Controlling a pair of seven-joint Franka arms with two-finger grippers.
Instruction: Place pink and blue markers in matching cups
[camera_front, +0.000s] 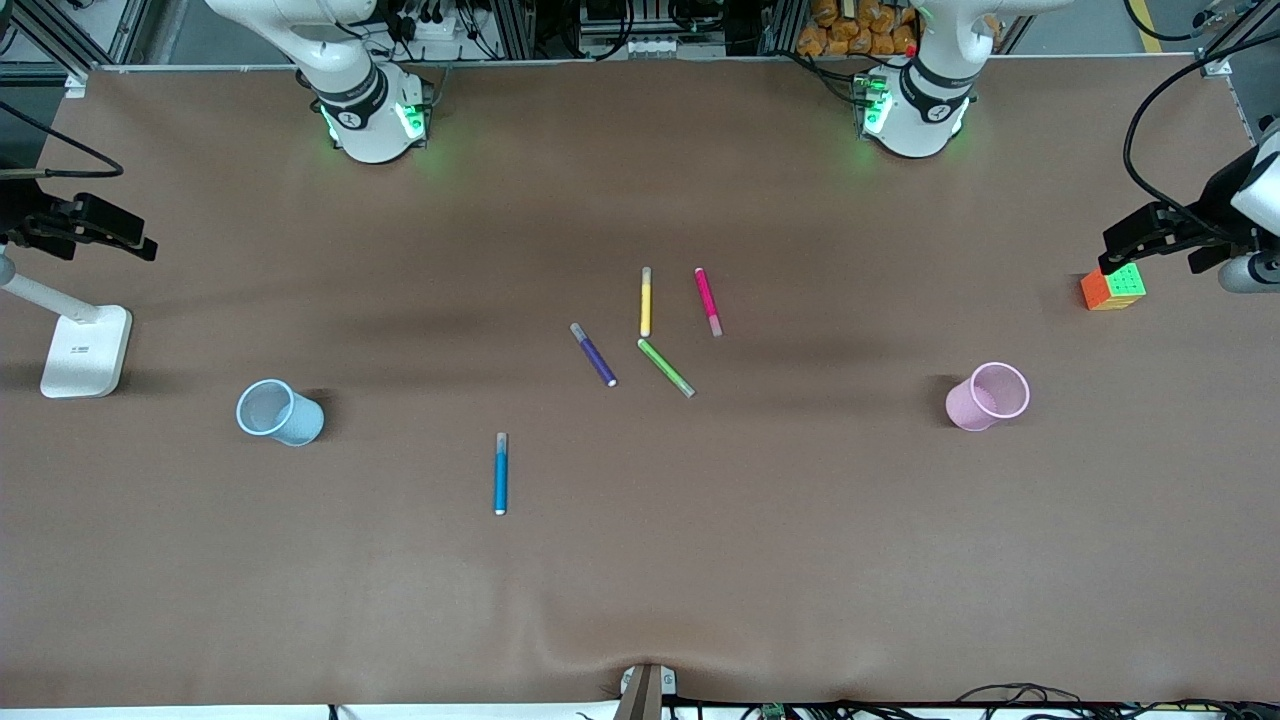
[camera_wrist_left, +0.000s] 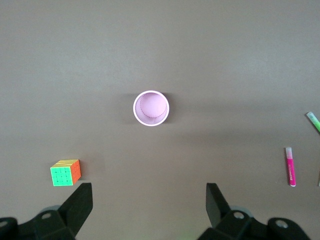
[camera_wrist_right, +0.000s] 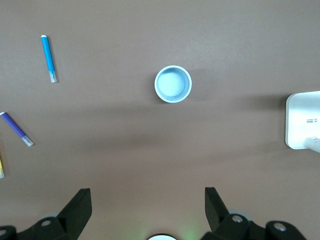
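Markers (camera_front: 708, 301) lie outside cups (camera_front: 988, 396)

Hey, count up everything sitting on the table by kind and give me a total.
Markers: 5 – pink marker, blue marker, purple marker, yellow marker, green marker
Cups: 2 – pink cup, blue cup
Puzzle cubes: 1 – cube
Lamp bases: 1 – white lamp base
Total: 9

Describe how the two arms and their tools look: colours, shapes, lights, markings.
Both arms are glossy white with rounded shells and black joint rings bearing a small white mark; green lights glow at each base. The left tool and right tool have matte black, wedge-shaped fingers on black bodies with round holes.
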